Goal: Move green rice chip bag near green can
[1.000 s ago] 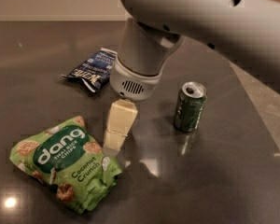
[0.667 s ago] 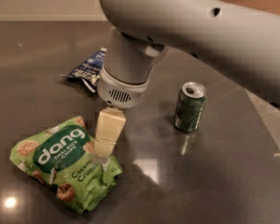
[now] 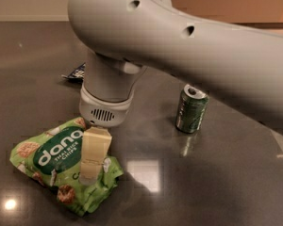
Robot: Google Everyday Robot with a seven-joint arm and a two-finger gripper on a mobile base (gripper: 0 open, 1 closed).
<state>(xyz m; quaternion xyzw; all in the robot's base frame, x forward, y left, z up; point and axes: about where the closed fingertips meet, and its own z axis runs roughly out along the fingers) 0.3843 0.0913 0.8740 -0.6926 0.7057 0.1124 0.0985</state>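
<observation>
Dark grey and glossy, the table fills the frame. At lower left lies the green rice chip bag, crumpled, its label facing up. The gripper hangs from the big pale arm and points down over the bag's right half; whether it is wide or narrow cannot be told. The green can stands upright right of centre, well apart from the bag. A dark blue packet peeks out behind the arm at upper left.
</observation>
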